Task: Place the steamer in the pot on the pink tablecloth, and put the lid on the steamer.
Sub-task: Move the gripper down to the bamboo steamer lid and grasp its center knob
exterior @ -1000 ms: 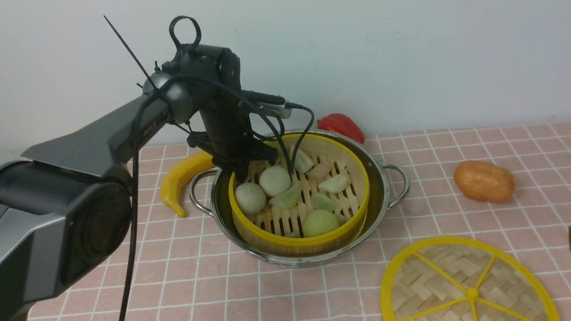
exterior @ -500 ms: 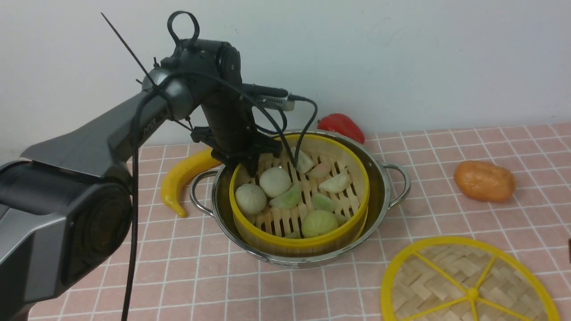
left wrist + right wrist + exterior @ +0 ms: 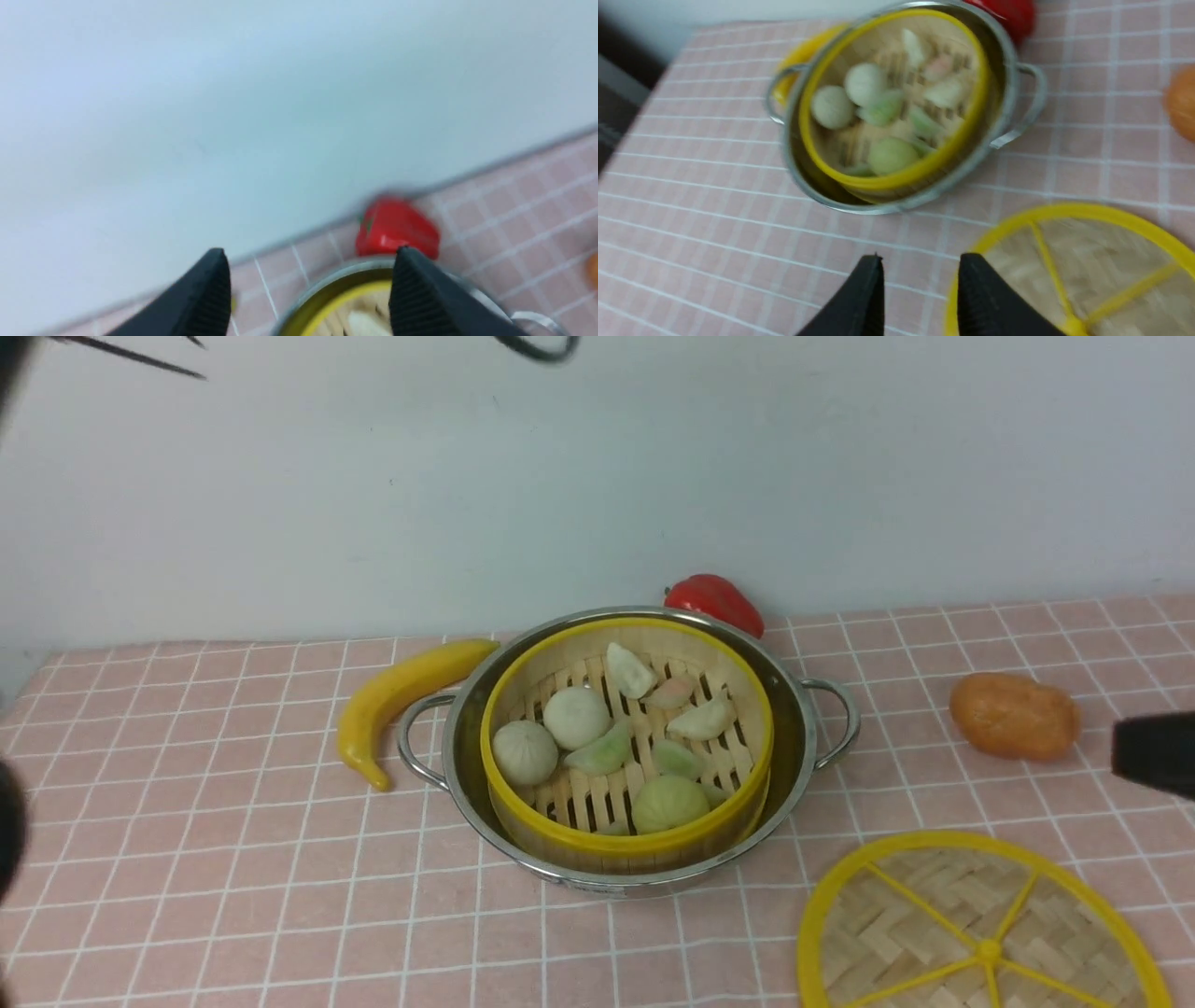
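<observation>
Sitting in the pot [image 3: 795, 733] near the back edge of the pink tablecloth [image 3: 187, 859]: the steamer [image 3: 625, 845]. Over at the front-right corner, the lid [image 3: 980, 933] lies flat. The left gripper [image 3: 309, 251] gapes wide and the right gripper [image 3: 920, 256] is part open, both empty.

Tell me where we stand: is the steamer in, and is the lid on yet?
Done: the steamer sits inside the pot on the cloth. In hand: nothing; the left gripper and right gripper are both open and empty, the right one close to the lid. Left: the lid lies flat on the cloth beside the pot, to be picked up and set on the steamer.
</observation>
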Robot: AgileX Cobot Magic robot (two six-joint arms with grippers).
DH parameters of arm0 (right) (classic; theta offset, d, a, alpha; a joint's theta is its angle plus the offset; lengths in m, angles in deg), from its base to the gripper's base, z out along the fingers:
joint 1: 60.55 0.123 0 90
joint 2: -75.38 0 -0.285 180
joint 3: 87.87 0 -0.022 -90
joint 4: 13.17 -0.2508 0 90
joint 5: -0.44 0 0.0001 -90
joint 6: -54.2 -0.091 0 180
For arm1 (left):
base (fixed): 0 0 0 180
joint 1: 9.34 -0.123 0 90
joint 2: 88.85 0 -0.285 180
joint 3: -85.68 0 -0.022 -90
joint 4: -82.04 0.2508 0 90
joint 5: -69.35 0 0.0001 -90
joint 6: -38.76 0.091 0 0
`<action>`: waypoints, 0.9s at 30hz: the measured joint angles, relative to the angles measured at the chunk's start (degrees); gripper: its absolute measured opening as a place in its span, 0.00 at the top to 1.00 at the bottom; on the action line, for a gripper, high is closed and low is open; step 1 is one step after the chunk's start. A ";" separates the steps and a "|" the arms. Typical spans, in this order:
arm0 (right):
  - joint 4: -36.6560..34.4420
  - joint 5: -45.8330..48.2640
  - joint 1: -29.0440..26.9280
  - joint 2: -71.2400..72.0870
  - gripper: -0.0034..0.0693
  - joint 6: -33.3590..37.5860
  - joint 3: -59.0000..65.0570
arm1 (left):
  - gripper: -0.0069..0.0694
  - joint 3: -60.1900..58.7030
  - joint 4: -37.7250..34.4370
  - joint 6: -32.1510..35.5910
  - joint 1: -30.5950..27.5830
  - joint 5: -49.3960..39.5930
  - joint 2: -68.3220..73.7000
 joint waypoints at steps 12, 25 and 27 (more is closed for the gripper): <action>-5.77 3.49 13.31 -18.13 0.62 5.70 -9.90 | 0.94 -1.65 4.53 6.23 0.00 -0.05 -26.23; 42.09 2.22 23.94 -24.66 0.62 -29.70 -9.90 | 0.94 -59.15 4.70 9.44 0.00 5.16 -63.25; 44.34 2.72 23.94 -25.41 0.62 -31.36 -9.90 | 0.94 -67.48 3.00 8.89 0.00 9.72 -67.93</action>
